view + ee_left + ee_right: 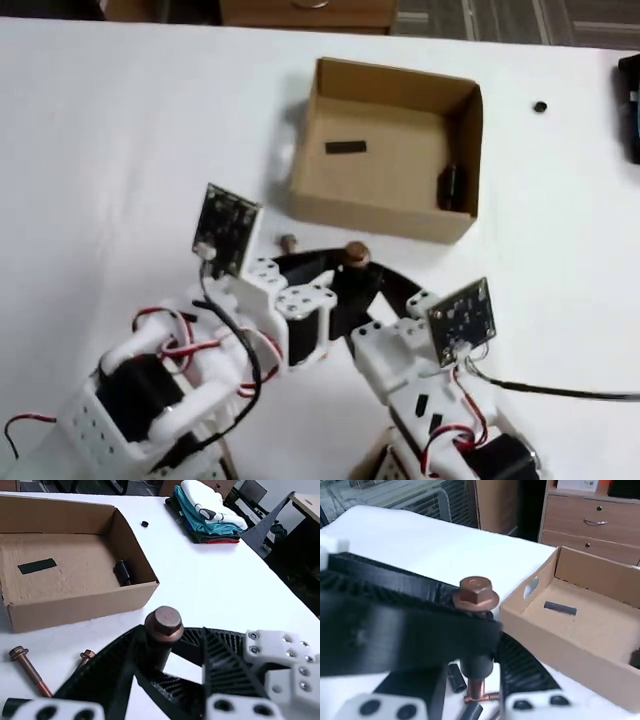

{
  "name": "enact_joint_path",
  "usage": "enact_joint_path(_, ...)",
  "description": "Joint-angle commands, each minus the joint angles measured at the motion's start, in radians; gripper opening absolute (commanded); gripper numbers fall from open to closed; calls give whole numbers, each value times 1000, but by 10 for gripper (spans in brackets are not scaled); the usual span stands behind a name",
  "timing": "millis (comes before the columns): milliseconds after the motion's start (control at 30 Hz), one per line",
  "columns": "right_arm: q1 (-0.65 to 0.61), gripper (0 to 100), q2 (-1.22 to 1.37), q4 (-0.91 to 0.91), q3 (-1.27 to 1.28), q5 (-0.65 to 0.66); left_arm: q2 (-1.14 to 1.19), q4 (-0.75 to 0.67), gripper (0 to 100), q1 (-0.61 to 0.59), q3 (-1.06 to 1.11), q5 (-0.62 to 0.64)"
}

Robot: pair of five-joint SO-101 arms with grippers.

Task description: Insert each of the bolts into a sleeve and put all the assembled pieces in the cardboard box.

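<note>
Bolt [163, 622] upright, head up, seated in sleeve [152, 652] | right gripper clamped on sleeve; left gripper alongside, hold unclear | held just short of box [380, 215], which lies straight ahead of both grippers

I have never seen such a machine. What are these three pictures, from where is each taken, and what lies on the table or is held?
Two robot arms sit at a white table. One picture looks down from above; the other two come from cameras on each arm's wrist. The left gripper and right gripper meet at a copper bolt standing in a dark sleeve; the right one grips it. Nearby, a cardboard box holds two dark pieces. Loose bolts and spare sleeves lie on the table.
</note>
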Motion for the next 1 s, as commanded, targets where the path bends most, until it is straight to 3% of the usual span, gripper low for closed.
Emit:
enact_joint_path(0, -1, 19, -12, -2, -44, -6, -6, 18, 185, 31, -68, 3)
enact_joint_path(200, 1, 19, -12, -2, -21, -6, -3, 77, 187, 20, -137, -17)
enact_joint_path(633, 22, 19, -12, -2, -26, -6, -6, 120, 187, -138, -147, -141)
enact_joint_path(833, 110, 19, -12, -2, -32, -6, -2, 115, 183, -256, -357, -144)
enact_joint_path(900, 134, 19, -12, -2, -32, -6, 0, 120, 138, -301, -427, -195)
enact_joint_path(967, 177, 19, -12, -1, -34, -6, -6, 124, 15, -348, -450, -276)
